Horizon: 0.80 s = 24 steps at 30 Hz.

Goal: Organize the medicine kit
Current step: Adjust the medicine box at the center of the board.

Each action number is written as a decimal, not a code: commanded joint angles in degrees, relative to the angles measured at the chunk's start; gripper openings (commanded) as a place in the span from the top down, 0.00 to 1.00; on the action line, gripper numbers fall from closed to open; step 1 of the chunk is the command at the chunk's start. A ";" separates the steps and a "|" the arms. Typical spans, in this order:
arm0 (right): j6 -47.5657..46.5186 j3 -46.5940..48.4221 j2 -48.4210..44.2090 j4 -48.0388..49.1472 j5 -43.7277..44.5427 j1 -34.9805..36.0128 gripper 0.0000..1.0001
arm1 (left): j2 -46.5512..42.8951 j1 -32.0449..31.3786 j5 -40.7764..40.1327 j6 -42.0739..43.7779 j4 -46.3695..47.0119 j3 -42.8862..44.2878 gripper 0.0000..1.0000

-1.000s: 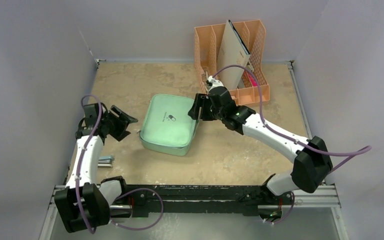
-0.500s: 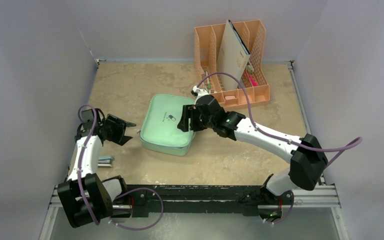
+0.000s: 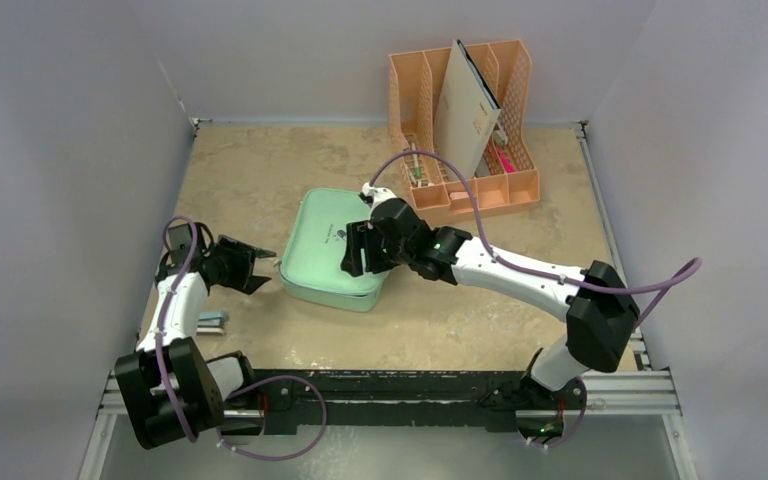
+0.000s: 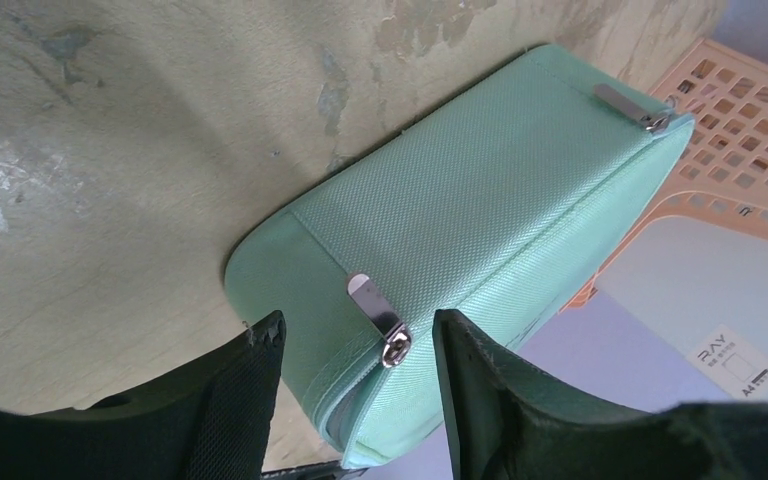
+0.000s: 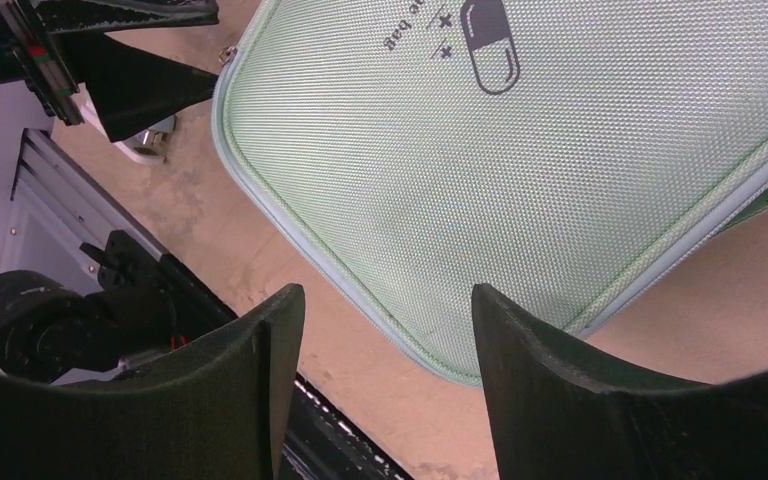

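The mint-green medicine kit [image 3: 320, 262] lies shut in the middle of the table, its dark pill logo [image 5: 488, 45] facing up. My left gripper [image 3: 262, 268] is at the kit's left edge and stands open. In the left wrist view its fingers [image 4: 358, 335] straddle a silver zipper pull [image 4: 380, 315] without clamping it. A second zipper pull [image 4: 632, 105] sits further along the seam. My right gripper [image 3: 349, 250] hovers open over the right half of the lid. In the right wrist view, kit fabric [image 5: 520, 160] and bare table show between its fingers [image 5: 388, 300].
A peach-orange file organizer [image 3: 516, 186] stands at the back right with a tan folder [image 3: 465, 105] leaning in it. A small pale object [image 3: 212, 320] lies near the left arm's base. Grey walls close in the table on three sides.
The right gripper has swung left and nearer, from beside the organizer to over the kit's lid. The left gripper has come lower at the kit's left edge, jaws somewhat narrower.
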 commanded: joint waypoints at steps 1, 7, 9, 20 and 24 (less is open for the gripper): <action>-1.27 2.38 -0.51 0.34 1.84 0.55 0.36 | 0.80 0.42 0.38 -3.30 4.11 -0.55 0.46; -1.14 2.54 0.39 0.82 2.25 1.25 0.36 | 4.80 0.31 2.04 -6.41 8.61 -0.63 0.47; -1.10 2.75 0.82 0.92 2.32 1.54 0.36 | 5.76 -0.02 2.44 -6.98 9.19 -0.38 0.47; -1.50 4.35 3.28 0.45 2.72 3.10 0.36 | 6.14 -3.25 1.61 -10.93 11.02 -1.60 0.50; -1.39 4.31 3.03 0.38 2.98 3.42 0.35 | 6.32 -3.19 1.31 -11.36 10.83 -2.67 0.60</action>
